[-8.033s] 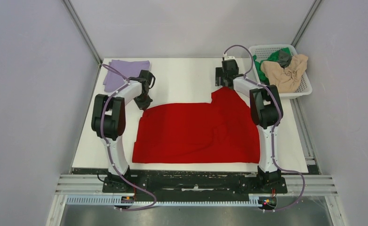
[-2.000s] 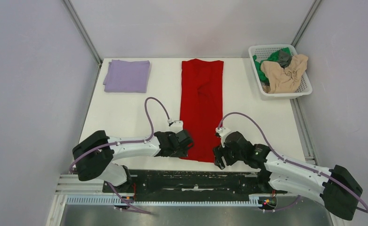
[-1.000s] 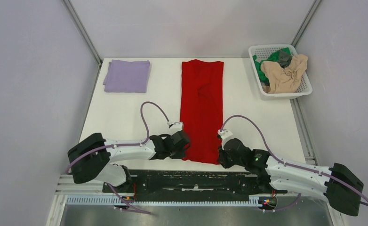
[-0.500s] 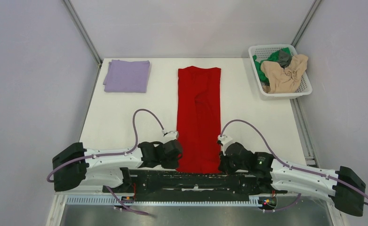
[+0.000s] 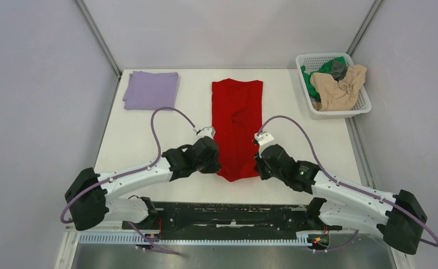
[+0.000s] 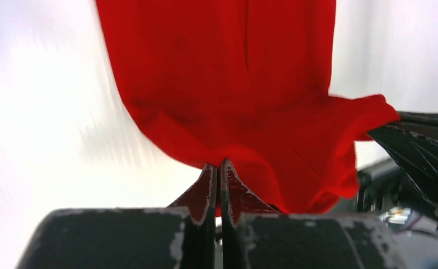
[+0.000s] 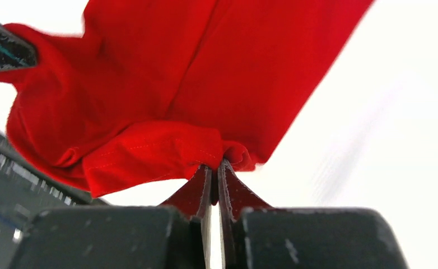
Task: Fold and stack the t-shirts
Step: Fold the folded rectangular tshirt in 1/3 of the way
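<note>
A bright red t-shirt [image 5: 237, 120], folded into a long narrow strip, runs from the table's far middle toward me. Its near end is lifted off the table and sags between my two grippers. My left gripper [image 5: 216, 158] is shut on the near left corner; in the left wrist view red cloth [image 6: 233, 112] is pinched at the fingertips [image 6: 220, 166]. My right gripper [image 5: 257, 162] is shut on the near right corner, the hem [image 7: 149, 151] bunched at its tips [image 7: 215, 166]. A folded lavender t-shirt [image 5: 150, 89] lies at the far left.
A white mesh basket [image 5: 358, 107] at the far right corner holds beige [image 5: 340, 84], green [image 5: 332, 63] and dark grey [image 5: 338, 70] shirts. Grey walls close in both sides. The black rail [image 5: 233, 216] runs along the table's near edge.
Both grippers, holding the red shirt's near corners, have risen and moved away from me, lifting the near end off the table; the strip now looks shorter.
</note>
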